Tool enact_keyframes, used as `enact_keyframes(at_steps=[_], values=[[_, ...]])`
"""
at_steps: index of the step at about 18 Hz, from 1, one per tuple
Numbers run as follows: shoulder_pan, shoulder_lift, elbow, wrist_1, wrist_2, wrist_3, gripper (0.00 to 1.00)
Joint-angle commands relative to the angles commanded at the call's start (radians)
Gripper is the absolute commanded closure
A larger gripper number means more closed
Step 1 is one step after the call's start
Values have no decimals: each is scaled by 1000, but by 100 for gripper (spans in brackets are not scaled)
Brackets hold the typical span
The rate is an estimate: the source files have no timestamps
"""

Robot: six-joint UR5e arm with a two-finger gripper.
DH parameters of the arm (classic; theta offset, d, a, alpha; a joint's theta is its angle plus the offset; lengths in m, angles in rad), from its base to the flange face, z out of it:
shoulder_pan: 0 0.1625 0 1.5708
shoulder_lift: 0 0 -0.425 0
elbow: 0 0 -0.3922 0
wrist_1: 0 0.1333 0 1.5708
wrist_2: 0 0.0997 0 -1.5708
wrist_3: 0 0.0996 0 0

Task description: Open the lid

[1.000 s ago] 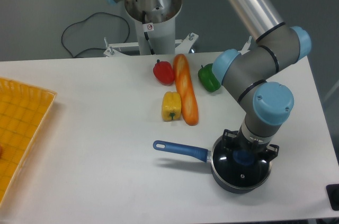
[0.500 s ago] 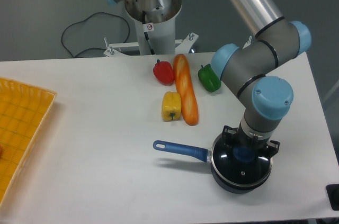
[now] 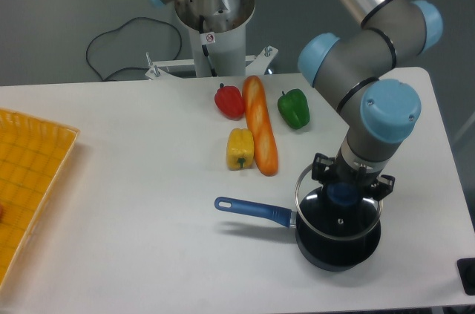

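Currently the jaws of the gripper (image 3: 343, 192) are clamped on the blue knob of the lid (image 3: 338, 214). Lid is raised off the saucepan (image 3: 335, 249), its metal rim clear of the pan's edge and tilted slightly, directly above the pan. Saucepan sits on the white bench (image 3: 133, 210), blue handle pointing left. Beyond: bread loaf (image 3: 260, 125), yellow pepper (image 3: 240, 148), red pepper (image 3: 229, 101), green pepper (image 3: 294, 108). Yellow tray (image 3: 30, 173) at far left.
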Motion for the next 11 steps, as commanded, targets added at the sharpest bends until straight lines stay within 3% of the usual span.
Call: enact_keyframes(at_steps=[11], values=[[32, 32, -5, -38, -6, 69, 47]])
